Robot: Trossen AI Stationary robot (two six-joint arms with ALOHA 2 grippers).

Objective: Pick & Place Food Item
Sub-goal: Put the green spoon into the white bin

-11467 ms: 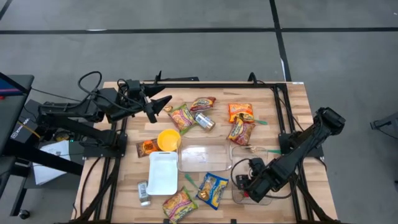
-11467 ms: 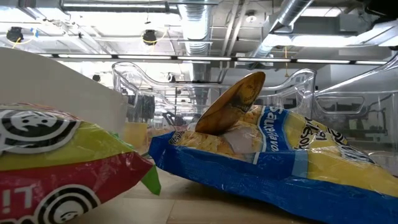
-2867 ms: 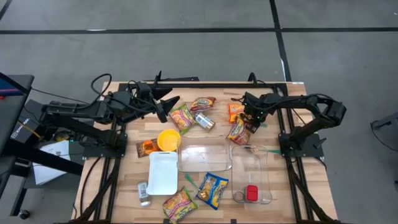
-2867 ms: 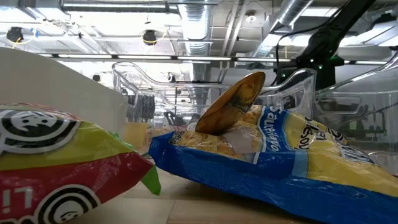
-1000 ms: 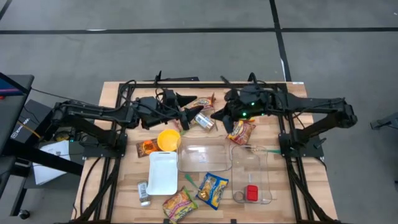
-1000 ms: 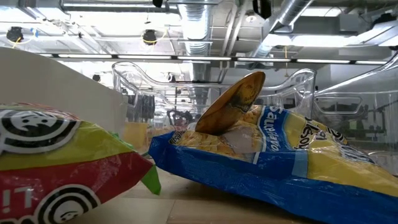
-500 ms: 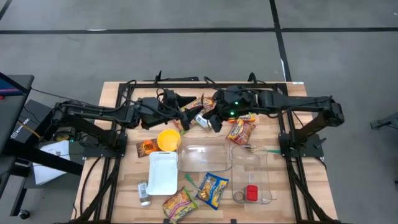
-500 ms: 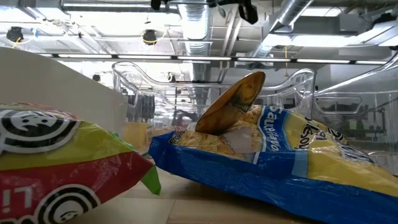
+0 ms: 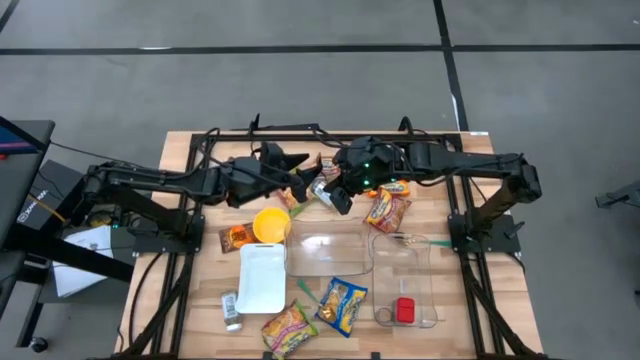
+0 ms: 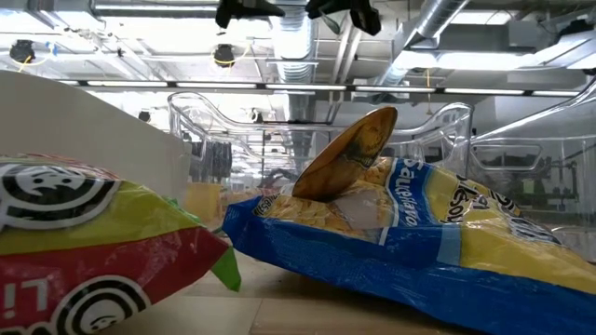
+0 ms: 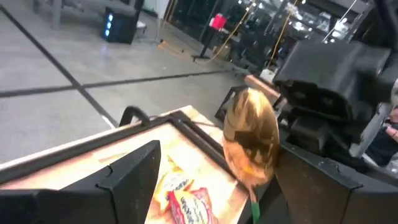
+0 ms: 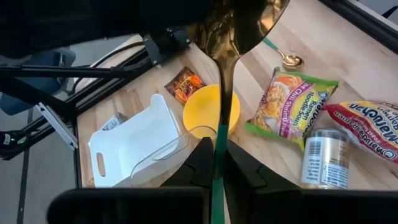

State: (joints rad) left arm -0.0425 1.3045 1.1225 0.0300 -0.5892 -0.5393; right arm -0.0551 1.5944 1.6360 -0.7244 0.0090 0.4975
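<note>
Right end effector (image 9: 338, 195) is clamped on a gold spoon (image 12: 239, 28), held up facing the open left end effector (image 9: 300, 178) above the surface (image 9: 470, 160).

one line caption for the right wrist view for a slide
Right gripper holds a gold spoon above the yellow bowl.

**readable print on the packets**

the red noodle packet (image 12: 372, 126), lying on the desk beside a can (image 12: 321, 157), reads "maruchan". the blue-and-yellow bag (image 10: 419, 251) at the desk's near edge carries mirrored lettering too broken to read. the red-and-green packet (image 10: 84, 251) shows only a target-like mark and stray letters.
</note>
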